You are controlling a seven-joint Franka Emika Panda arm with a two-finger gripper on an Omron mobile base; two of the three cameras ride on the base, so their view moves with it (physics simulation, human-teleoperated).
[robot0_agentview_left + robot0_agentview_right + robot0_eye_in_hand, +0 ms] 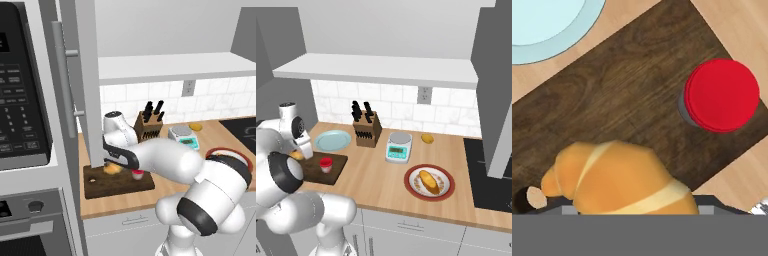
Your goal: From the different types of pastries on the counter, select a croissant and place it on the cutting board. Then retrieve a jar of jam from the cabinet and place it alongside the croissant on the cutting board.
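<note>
On the counter [381,180], the jar of jam [722,95] stands on the cutting board [632,95], with the croissant just above the board between the fingers of the gripper [116,159], whose finger spread cannot be told; it should lower the croissant to the board and let go before lifting.

We see the counter [381,182] carrying a cutting board [336,167], a pale blue plate [332,140], a knife block [367,129], a kitchen scale [399,146], a red-rimmed plate [410,186] and a small yellow pastry [427,138].
</note>
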